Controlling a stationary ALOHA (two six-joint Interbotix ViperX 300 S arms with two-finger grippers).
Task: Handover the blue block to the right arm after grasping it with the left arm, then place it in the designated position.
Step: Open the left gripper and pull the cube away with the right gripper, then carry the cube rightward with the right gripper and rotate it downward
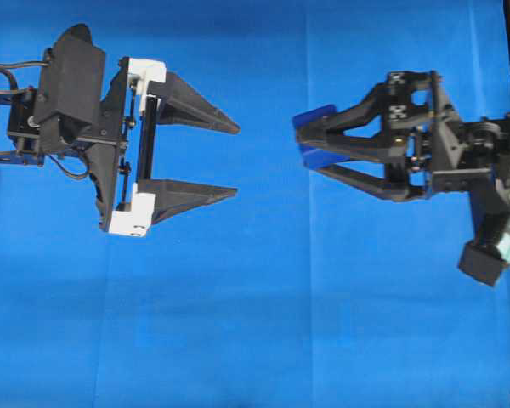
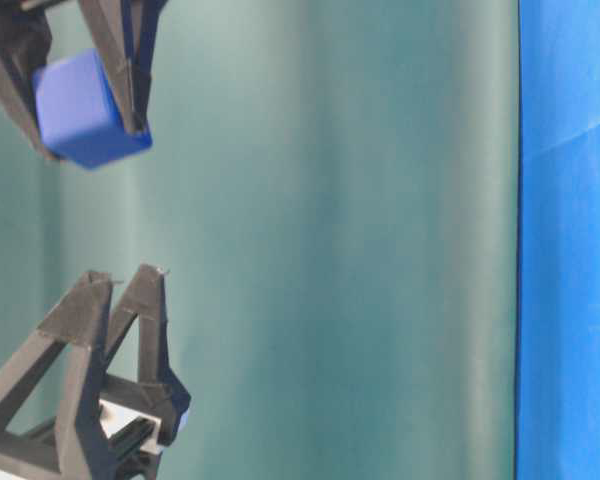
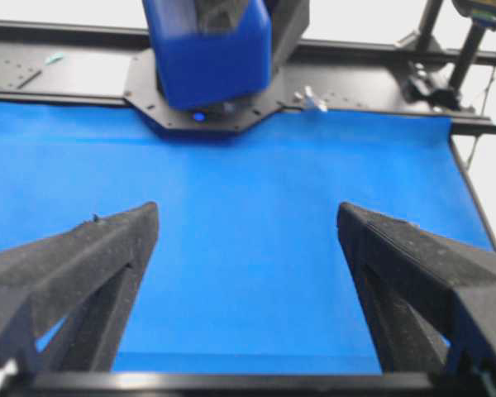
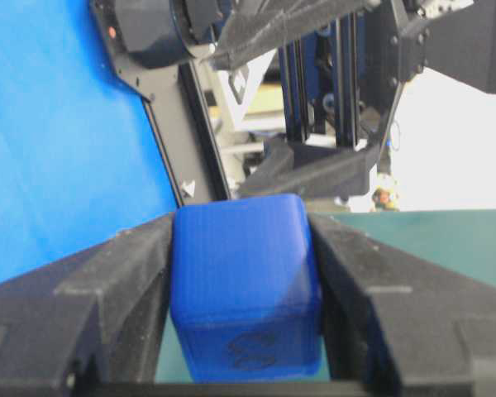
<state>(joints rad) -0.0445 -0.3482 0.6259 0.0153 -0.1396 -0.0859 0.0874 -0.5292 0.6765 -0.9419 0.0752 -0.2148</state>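
Your work surface is a blue cloth (image 1: pixel 255 340) lying flat across the table, with faint fold lines crossing it in the overhead view. In the left wrist view the cloth is running up to a black frame rail (image 3: pixel 66 74) at its far edge, and beyond that rail you are seeing pale floor and dark stands. At table level a dull green backdrop (image 2: pixel 330 240) is filling most of the picture, with the cloth showing as a blue band down the right side. Your left gripper (image 1: pixel 236 161), the one with white brackets, is sitting on the left of the overhead view with its fingers spread wide apart and nothing between them. Your right gripper (image 1: pixel 299 146), all black, is facing it from the right, well apart from it across open cloth, and its fingers are clamping the blue block (image 4: pixel 244 285) from both sides. The block is showing a faint dark mark on its lower face in the right wrist view. At table level you are seeing the block off the cloth in those fingers.
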